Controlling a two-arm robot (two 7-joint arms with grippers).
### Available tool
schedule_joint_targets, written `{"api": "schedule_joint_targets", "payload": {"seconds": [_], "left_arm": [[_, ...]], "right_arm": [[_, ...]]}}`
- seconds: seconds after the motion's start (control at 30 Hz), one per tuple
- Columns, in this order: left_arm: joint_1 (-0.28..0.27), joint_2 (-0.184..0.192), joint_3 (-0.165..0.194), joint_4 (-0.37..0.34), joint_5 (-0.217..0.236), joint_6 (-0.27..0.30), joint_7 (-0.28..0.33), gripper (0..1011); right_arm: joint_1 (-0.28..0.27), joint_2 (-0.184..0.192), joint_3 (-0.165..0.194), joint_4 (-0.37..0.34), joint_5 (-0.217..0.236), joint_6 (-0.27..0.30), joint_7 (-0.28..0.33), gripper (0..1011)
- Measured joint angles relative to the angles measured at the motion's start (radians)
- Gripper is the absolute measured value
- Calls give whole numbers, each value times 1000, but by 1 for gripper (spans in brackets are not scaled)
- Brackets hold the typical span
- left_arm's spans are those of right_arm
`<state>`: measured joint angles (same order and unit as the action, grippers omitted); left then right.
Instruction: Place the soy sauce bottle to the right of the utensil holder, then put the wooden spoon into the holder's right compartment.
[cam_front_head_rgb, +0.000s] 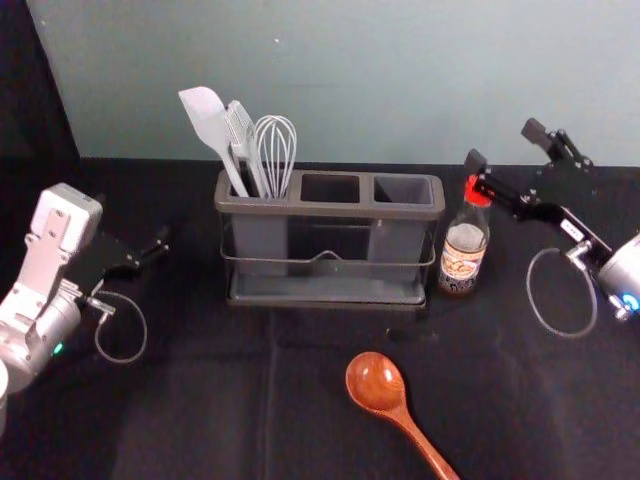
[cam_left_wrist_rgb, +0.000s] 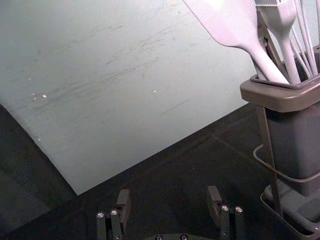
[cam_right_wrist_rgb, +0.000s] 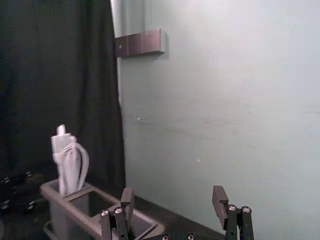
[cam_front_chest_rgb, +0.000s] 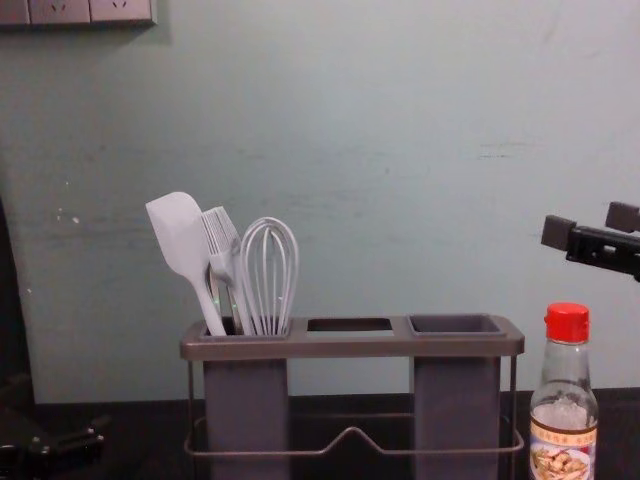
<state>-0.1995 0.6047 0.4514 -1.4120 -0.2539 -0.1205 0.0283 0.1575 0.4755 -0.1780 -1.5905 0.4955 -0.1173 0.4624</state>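
Observation:
The soy sauce bottle (cam_front_head_rgb: 463, 250) stands upright just right of the utensil holder (cam_front_head_rgb: 325, 298); its red cap (cam_front_chest_rgb: 567, 323) shows in the chest view. Above and behind the cap, my right gripper (cam_front_head_rgb: 505, 147) is open and apart from the bottle; in the right wrist view the gripper (cam_right_wrist_rgb: 173, 197) has nothing between its fingers. The wooden spoon (cam_front_head_rgb: 376, 382) lies on the table in front of the holder, bowl toward it. The holder's right compartment (cam_front_chest_rgb: 456, 325) looks empty. My left gripper (cam_front_head_rgb: 135, 228) is parked left of the holder; in the left wrist view the gripper (cam_left_wrist_rgb: 169, 196) is open.
A white spatula (cam_front_head_rgb: 206, 122), a brush (cam_front_head_rgb: 242, 140) and a whisk (cam_front_head_rgb: 276, 150) stand in the holder's left compartment. A pale wall (cam_front_chest_rgb: 400, 130) rises behind the black-covered table (cam_front_head_rgb: 200, 400).

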Motion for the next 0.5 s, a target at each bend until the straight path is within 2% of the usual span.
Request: {"api": "schedule_joint_targets", "payload": {"seconds": [0.2,0.37,0.5], "left_arm": [[0,0,0,0,0,0,0,1005],[0,0,0,0,0,0,0,1005],[0,0,0,0,0,0,0,1005]], "right_arm": [[-65,35,-3,-89,1,35,-5,1004],[-118,59,-21,-150,-15,46,-6,1004],[-163,73,-49,-185,-44,51,-11,1004]]}}
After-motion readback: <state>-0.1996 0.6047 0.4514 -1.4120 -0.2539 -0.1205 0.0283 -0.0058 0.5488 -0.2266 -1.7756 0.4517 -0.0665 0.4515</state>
